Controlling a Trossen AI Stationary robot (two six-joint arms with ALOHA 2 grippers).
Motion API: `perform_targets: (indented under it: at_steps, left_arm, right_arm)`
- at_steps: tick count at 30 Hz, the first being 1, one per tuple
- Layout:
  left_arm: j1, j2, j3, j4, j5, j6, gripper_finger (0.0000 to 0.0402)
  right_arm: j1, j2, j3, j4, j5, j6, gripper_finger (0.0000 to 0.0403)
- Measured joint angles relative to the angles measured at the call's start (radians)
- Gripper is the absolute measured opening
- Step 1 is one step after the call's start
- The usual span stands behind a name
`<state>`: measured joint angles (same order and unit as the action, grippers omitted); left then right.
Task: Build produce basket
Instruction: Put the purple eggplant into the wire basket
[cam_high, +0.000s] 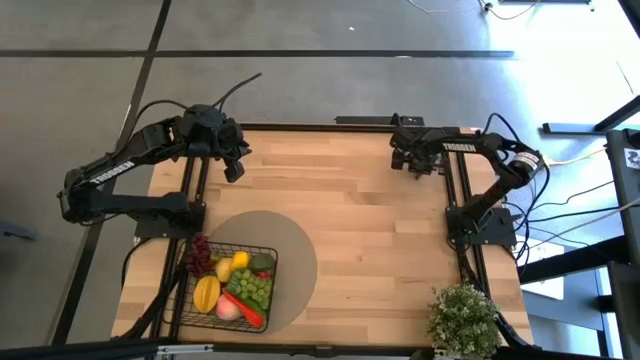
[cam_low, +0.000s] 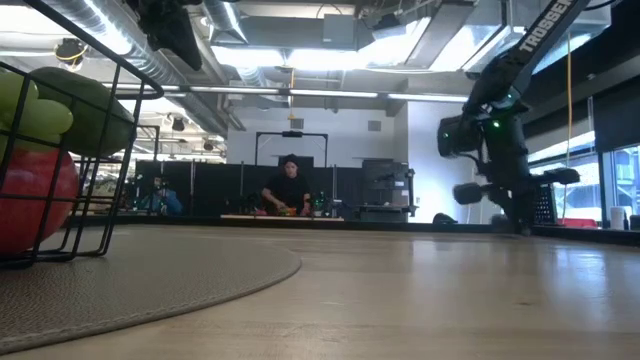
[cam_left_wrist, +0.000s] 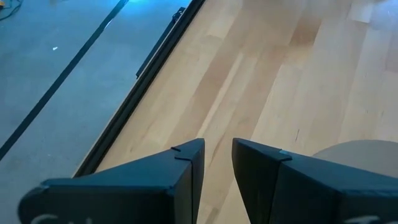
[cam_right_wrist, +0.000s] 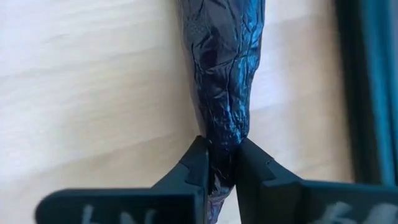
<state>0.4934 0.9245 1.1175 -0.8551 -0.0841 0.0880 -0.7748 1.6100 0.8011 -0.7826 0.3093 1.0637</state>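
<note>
Right tool: fingers pinched on the narrow end of a dark purple, wrinkled eggplant that stretches away over the pale wood; in the high view it sits at the far right of the counter, close to the black frame rail.
Left tool: fingers set a narrow gap apart, nothing between them — bare wood below; in the high view it is at the far left corner.
Basket: black wire, at the near left of the counter, resting on the round tan mat and well apart from both tools.
Produce: inside the basket — purple grapes, green grapes, yellow fruits, a pink peach, a red chili.
Low view: basket corner at the left edge, showing green and red fruit behind the wire.
Potted plant: bushy green, near right corner.
Room behind: a person at a distant desk.
</note>
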Motion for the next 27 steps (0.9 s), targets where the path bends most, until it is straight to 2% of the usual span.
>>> perform_targets:
  at_steps: [8,19,27]
  left_arm:
    - [0.0,0.0,0.0,0.001,0.0,-0.008,0.0071]
    - [0.0,0.0,0.0,0.002,0.0,0.015,0.0071]
    - [-0.002,0.0,0.0,0.003,0.0,0.033,0.0071]
  right_arm:
    - [0.145,0.0,0.141,0.005,-0.043,-0.179,0.0032]
    - [0.444,-0.001,0.403,0.027,-0.041,-0.552,0.0031]
    - [0.652,-0.002,0.564,0.07,-0.04,-0.721,0.0031]
